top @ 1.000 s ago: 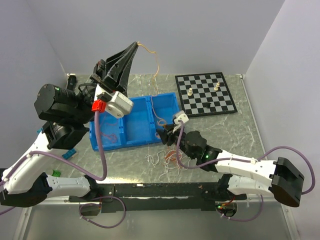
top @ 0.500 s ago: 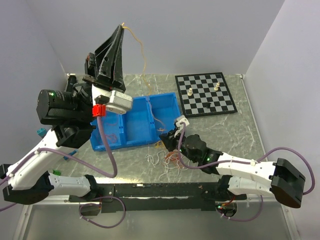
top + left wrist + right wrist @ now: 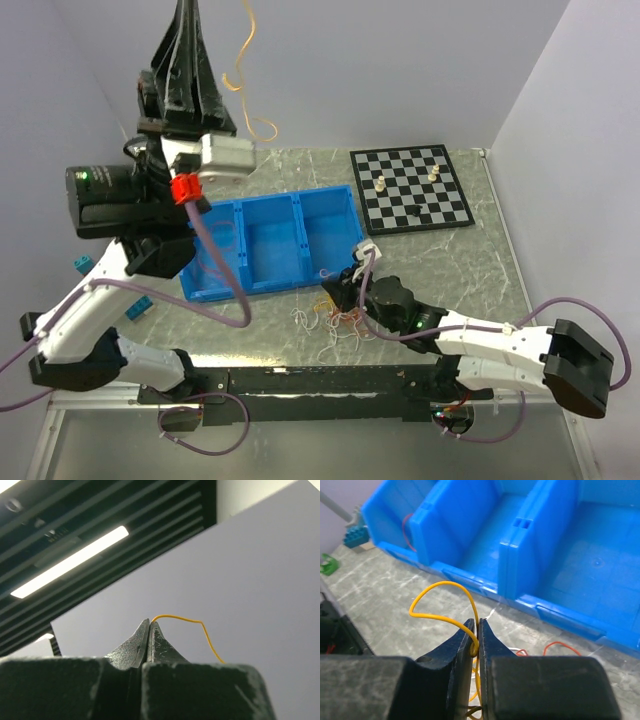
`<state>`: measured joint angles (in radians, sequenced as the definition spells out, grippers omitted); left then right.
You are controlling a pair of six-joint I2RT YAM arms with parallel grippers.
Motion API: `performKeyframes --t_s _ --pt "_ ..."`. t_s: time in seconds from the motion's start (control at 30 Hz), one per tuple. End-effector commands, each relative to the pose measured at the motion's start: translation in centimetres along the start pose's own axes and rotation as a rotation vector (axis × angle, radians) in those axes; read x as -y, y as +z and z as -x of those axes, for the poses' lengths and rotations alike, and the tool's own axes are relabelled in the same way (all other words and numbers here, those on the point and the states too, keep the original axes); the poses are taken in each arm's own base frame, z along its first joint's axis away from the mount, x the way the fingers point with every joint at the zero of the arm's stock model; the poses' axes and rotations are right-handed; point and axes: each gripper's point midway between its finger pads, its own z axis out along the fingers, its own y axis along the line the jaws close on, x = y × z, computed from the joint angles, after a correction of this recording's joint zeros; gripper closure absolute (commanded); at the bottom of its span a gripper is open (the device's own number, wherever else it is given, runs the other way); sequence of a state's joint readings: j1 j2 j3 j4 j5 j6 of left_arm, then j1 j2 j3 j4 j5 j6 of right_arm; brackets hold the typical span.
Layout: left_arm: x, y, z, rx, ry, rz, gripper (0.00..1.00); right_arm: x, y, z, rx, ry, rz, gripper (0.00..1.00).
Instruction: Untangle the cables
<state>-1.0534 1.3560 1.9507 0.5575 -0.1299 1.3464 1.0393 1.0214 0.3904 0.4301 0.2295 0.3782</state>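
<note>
Top external view, left: left gripper (image 3: 150, 630) held high above the table (image 3: 480, 265), jaws clenched on one orange cable (image 3: 243, 75) that dangles free in the air. Centre: blue bin (image 3: 280, 278), three compartments, red cable (image 3: 215, 250) loops in the leftmost; cable pile (image 3: 318, 320) on the table just before it. Right: right gripper (image 3: 476, 630) at the pile, pinching a yellow cable (image 3: 437, 587); chessboard (image 3: 412, 185) with a few pieces at far right.
</note>
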Motion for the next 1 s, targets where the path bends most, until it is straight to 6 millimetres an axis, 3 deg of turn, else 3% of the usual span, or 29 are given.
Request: performKeyframes --t_s 0.0,0.2,0.33,0.43,0.6,0.7,0.97 --pt "3.0 -3.2 -2.1 -0.108 -0.076 -0.121 0.99 -2.4 -1.0 4.6 0.117 0.042 0.074 0.85" --pt "9.9 -9.7 -6.2 -0.319 -0.199 -0.293 0.99 -3.6 -2.8 9.0 0.207 0.029 0.104 0.86" --pt "14.7 -15.5 -9.4 -0.439 -0.165 -0.400 0.99 -3.3 -4.1 10.5 0.250 0.033 0.091 0.88" --pt "16.9 -18.9 -11.7 -0.526 -0.173 -0.459 0.99 -2.6 -5.0 11.1 0.278 0.044 0.065 0.89" --pt "19.4 -22.8 -15.1 -0.613 -0.145 -0.523 0.99 -1.4 -6.4 11.5 0.311 0.072 0.027 0.90" --pt "19.5 -23.2 -16.3 -0.637 -0.151 -0.501 0.99 -0.7 -7.0 11.5 0.323 0.087 0.004 0.90" --pt "17.1 -20.5 -16.5 -0.617 -0.203 -0.365 0.99 0.4 -7.2 10.3 0.307 0.103 -0.038 0.91"
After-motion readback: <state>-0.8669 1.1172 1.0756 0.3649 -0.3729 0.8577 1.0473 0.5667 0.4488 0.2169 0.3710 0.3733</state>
